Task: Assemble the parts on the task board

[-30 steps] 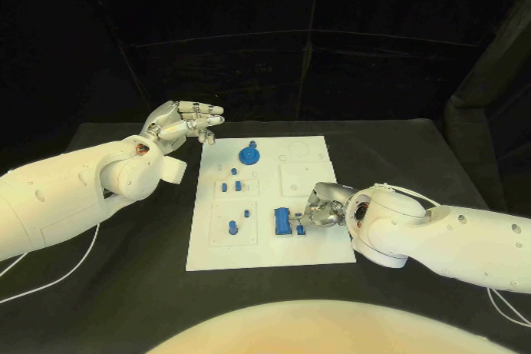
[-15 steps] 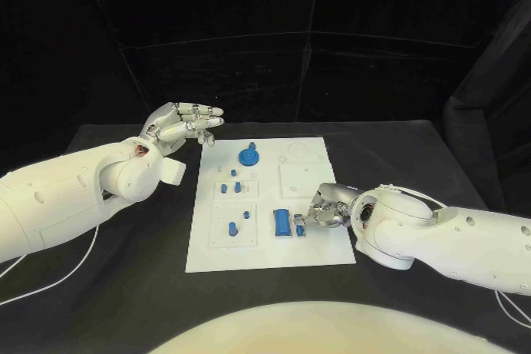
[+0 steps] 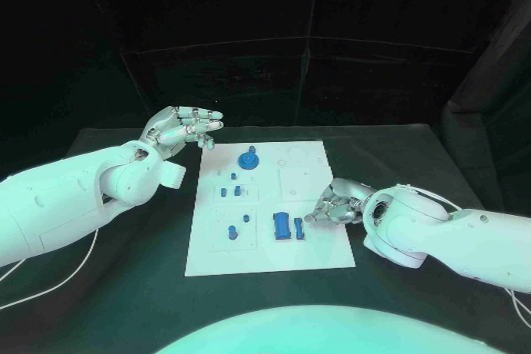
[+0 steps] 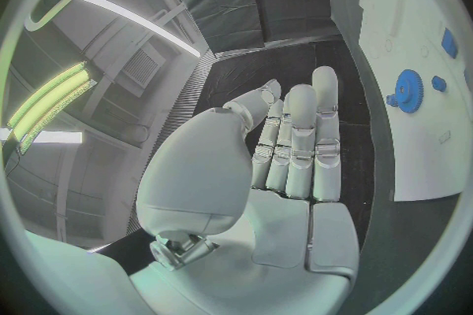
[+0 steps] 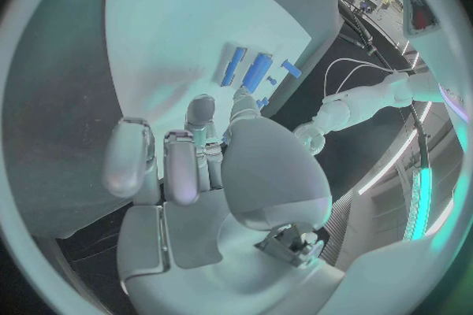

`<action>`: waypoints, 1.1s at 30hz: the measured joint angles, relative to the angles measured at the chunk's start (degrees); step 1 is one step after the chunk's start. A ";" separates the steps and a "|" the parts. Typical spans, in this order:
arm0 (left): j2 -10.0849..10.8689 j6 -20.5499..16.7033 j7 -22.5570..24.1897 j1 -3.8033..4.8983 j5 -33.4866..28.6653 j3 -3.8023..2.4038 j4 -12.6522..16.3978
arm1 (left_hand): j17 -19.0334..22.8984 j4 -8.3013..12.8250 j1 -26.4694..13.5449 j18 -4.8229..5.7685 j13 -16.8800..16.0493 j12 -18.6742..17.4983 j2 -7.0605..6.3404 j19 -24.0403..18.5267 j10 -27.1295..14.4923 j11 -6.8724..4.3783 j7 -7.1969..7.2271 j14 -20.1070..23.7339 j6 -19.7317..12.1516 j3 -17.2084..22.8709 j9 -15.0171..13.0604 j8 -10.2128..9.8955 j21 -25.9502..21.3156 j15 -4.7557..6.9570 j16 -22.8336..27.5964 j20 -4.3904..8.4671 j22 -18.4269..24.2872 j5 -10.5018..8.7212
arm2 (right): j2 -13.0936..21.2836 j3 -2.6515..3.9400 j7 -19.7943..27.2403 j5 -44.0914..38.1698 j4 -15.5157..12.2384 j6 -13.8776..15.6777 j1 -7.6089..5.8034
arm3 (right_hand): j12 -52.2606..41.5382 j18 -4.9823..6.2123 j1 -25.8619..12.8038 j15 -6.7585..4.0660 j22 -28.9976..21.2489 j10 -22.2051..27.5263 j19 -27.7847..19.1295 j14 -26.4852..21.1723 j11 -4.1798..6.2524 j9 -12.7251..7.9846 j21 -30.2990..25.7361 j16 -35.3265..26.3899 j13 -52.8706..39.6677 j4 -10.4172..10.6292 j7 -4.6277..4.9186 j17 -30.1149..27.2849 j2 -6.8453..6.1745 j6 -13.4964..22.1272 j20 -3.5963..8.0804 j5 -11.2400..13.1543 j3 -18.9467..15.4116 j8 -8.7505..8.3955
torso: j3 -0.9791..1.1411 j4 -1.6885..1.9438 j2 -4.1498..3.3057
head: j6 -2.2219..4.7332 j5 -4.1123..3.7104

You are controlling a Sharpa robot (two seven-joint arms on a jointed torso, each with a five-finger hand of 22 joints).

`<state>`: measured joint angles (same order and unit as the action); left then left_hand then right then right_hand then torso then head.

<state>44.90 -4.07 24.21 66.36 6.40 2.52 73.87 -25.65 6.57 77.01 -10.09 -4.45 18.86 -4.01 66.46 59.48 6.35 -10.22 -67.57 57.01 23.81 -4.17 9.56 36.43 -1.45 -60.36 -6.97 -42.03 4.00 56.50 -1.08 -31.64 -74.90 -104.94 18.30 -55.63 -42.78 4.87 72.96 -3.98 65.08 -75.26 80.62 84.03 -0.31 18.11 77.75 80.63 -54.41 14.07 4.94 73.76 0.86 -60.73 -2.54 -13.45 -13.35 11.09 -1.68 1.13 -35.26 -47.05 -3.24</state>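
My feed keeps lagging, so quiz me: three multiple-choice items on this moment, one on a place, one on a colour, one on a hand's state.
1. Where is the right hand?
A. at the board's right edge
B. off the table's far left
C. over the gear

2. What colour is the gear?
A. red
B. blue
C. yellow

3. What is the left hand doing?
A. gripping the gear
B. pressing the board
C. holding nothing, raised left of the board

Answers:
1. A: the head view shows it at the right edge of the board, beside the long blue parts.
2. B: it is blue on the white board.
3. C: its wrist view shows bare fingers off the board.
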 measured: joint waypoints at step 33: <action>-6.23 -3.79 2.45 -2.74 -5.86 -0.05 -8.39 | 24.03 -6.03 -20.84 1.71 3.13 -17.19 2.69 -39.52 -15.94 2.57 2.99 28.48 -15.55 -11.13 2.81 -8.14 -35.11 -6.44 51.97 -5.88 29.59 -2.37 | -17.55 0.22 53.01 56.94 35.12 0.39 -5.11 | 41.48 3.58 -10.95 10.66 -63.73 31.71 -39.93 -38.98 -7.62 -15.45 -69.81 -79.16 52.02 -12.30 3.93 -71.14 1.14 20.67 -9.03 5.52 3.61 -9.78 | -0.37 -0.16 4.70 | 9.17 -0.09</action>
<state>38.66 -7.86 26.66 63.62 0.53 2.47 65.49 -1.61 0.54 56.17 -8.39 -1.32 1.67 -1.31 26.94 43.54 8.93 -7.24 -39.09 41.46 12.68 -1.36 1.42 1.32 -7.88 -8.38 -12.85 -12.43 1.64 38.95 -0.87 21.37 -17.95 -69.81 18.69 -60.74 -1.30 8.44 62.01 6.68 1.35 -43.55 40.69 45.05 -7.94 2.66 7.94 1.47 -2.38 1.77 8.87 2.62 2.00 -40.06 -11.57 -7.93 -9.74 1.31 -2.05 0.96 -30.56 -37.88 -3.33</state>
